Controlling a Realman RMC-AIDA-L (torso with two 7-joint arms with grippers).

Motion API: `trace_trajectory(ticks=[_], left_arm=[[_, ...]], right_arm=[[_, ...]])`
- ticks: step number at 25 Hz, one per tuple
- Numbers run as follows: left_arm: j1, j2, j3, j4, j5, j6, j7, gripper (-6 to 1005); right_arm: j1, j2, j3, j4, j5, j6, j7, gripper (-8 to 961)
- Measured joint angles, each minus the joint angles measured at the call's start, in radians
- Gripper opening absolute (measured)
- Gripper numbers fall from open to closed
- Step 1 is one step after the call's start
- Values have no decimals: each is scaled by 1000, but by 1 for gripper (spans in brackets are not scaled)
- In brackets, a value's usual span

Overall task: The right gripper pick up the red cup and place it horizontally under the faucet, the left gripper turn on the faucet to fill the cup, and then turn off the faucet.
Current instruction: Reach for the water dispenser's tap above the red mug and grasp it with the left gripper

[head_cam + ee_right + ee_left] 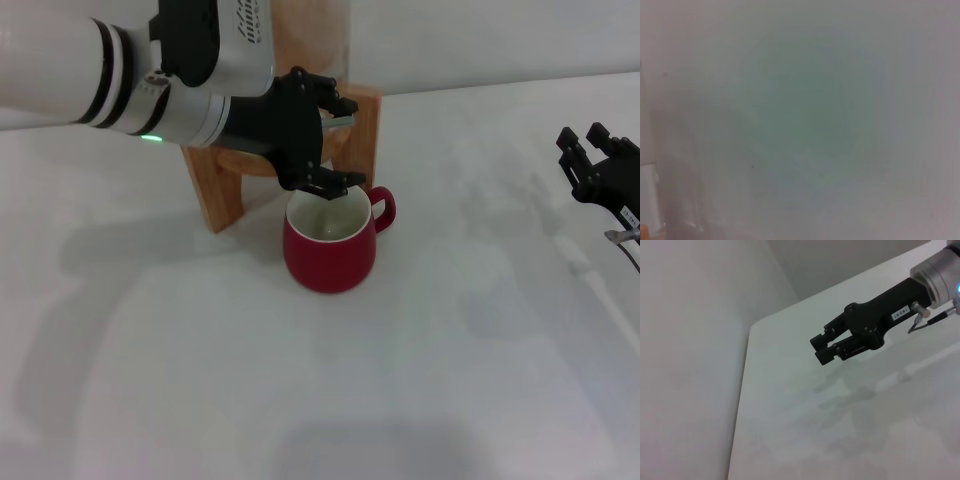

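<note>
1 left gripper [322,140] at faucet [338,120] above red cup [329,240], grip unclear; right gripper [597,165] parted, empty.

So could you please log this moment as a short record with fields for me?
red cup: upright on the white table, before the wooden stand, handle toward the robot's right
left gripper: at the faucet above the cup; faucet itself hidden behind it
right gripper: off at the robot's right, apart from the cup, holding nothing
water flow: cannot tell
</note>
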Motion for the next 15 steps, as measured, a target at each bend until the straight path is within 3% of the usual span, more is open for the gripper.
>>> trace_trajectory(ticks=[15], left_arm=[[38,2,1,56,11,20,-25,789]], right_arm=[[2,0,0,0,-1,-8,0,381]])
